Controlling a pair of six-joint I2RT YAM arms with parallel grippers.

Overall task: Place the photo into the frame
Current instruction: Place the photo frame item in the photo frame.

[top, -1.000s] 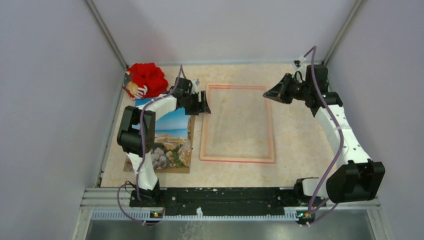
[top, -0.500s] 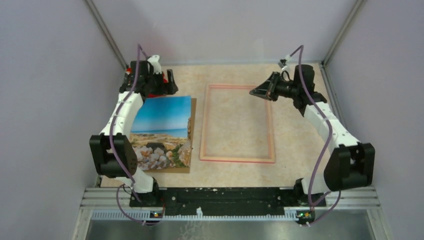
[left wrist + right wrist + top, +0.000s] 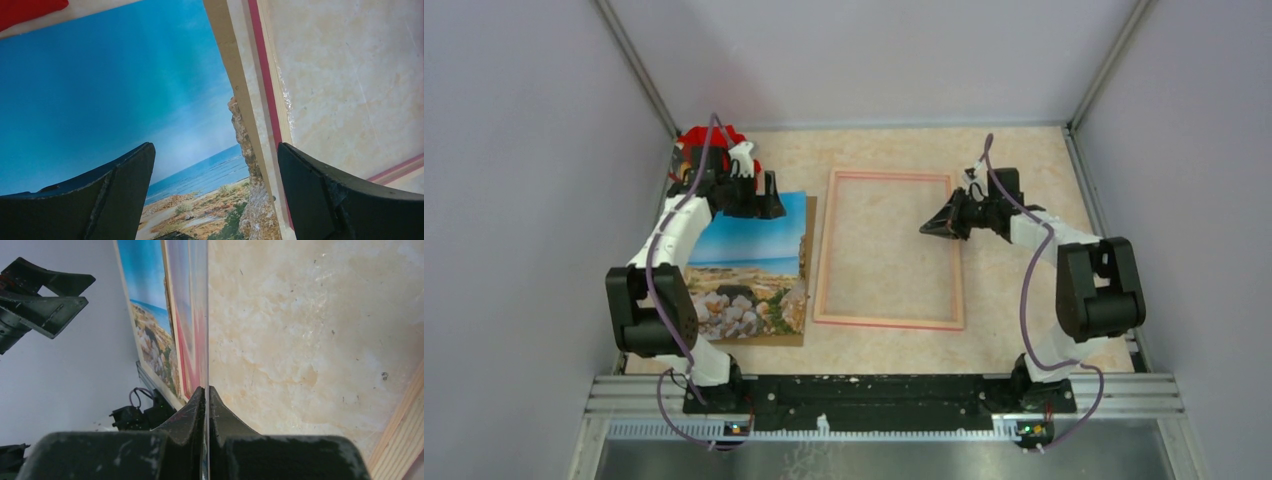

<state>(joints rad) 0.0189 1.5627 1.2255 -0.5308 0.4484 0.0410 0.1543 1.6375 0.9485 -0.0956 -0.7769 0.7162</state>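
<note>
The photo (image 3: 749, 262) lies face up at the left on a brown backing board (image 3: 809, 265). The pink frame (image 3: 887, 323) lies flat beside it on the right. My left gripper (image 3: 761, 203) is open and empty over the photo's far right corner. In the left wrist view its gripper (image 3: 215, 150) straddles the photo (image 3: 100, 90) edge and the frame's left rail (image 3: 265, 90). My right gripper (image 3: 932, 227) sits low inside the frame's right rail. In the right wrist view this gripper (image 3: 206, 388) is shut on a thin clear sheet (image 3: 205, 315) seen edge-on.
A red plush toy (image 3: 707, 142) lies in the far left corner behind the left gripper. Grey walls close in the left, back and right. A black rail (image 3: 874, 390) with the arm bases runs along the near edge.
My left gripper swung from the frame's far left corner to the photo's far edge. My right gripper came down and left to the frame's right side. The frame slid slightly left.
</note>
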